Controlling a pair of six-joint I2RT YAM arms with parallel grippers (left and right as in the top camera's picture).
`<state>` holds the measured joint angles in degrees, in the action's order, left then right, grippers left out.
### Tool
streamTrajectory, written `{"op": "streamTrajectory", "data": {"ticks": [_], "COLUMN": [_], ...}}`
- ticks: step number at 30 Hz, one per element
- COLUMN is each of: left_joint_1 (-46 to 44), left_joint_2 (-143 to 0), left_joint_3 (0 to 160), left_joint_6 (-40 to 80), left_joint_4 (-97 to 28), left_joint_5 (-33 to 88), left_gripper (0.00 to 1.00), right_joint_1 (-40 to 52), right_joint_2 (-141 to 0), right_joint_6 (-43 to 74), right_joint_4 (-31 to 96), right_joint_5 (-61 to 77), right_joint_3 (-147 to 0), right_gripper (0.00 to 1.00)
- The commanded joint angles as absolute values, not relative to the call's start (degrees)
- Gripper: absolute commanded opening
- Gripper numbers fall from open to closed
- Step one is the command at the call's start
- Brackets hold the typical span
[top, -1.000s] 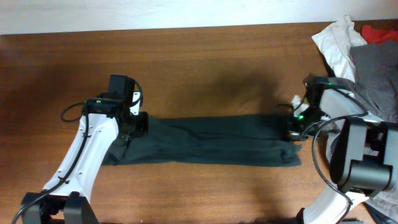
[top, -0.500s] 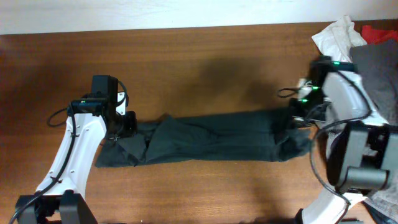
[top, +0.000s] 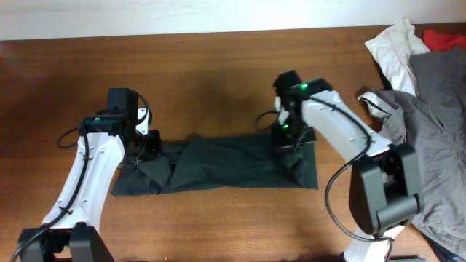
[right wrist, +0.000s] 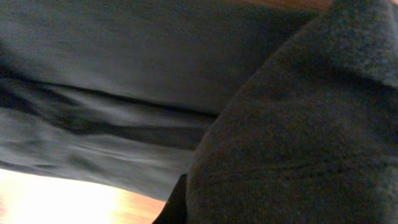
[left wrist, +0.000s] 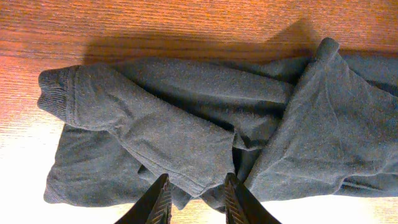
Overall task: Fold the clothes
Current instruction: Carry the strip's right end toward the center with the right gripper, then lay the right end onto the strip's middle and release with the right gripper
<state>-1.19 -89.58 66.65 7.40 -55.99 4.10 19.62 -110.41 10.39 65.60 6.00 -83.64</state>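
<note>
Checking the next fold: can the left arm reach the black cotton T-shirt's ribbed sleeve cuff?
Probably yes: the ribbed cuff lies uncovered on the wooden table, close to the left gripper, with nothing else between.

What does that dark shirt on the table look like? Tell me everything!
The dark T-shirt is soft greenish-black knit, folded into a long wrinkly strip lying on the wooden table. A ribbed sleeve cuff shows at its left end. The left gripper hovers empty above it; the right gripper holds the right end, turned over onto the strip. No lettering shows.
</note>
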Motion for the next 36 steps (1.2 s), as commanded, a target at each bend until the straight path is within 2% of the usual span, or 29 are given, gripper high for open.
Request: {"op": "streamTrajectory", "data": {"ticks": [1, 4, 12, 15, 21, 32, 36], "left_joint_1": [-1.06, -1.06, -1.06, -1.06, -1.06, -1.06, -1.06], "left_joint_2": [-89.65, -89.65, -89.65, -89.65, -89.65, -89.65, -89.65], "left_joint_3": [66.85, 66.85, 66.85, 66.85, 66.85, 66.85, 66.85], "left_joint_6": [8.12, 8.12, 8.1, 8.12, 8.12, 8.1, 8.1], "left_joint_4": [-56.05, -56.05, -56.49, -56.49, -56.47, -56.49, -56.71], "left_joint_5": [4.78, 4.78, 4.78, 4.78, 4.75, 4.75, 4.75], "left_gripper": [0.29, 0.29, 0.29, 0.29, 0.29, 0.3, 0.3], "right_joint_1": [24.51, 27.11, 31.11, 31.62, 32.25, 27.75, 25.3], "right_joint_2": [-110.59, -111.35, -113.45, -113.65, -113.62, -109.97, -106.21], "right_joint_6": [12.99, 13.3, 14.0, 13.8, 1.63, 1.72, 3.66], "right_joint_4": [63.59, 61.82, 57.04, 56.07, 52.45, 56.97, 62.35], "right_joint_5": [5.96, 5.96, 6.2, 7.9, 22.0, 20.25, 13.65], "right_joint_3": [-84.64, -84.66, -84.64, -84.66, -84.66, -88.92, -91.96], "right_gripper": [0.04, 0.06, 0.25, 0.36, 0.47, 0.47, 0.47]}}
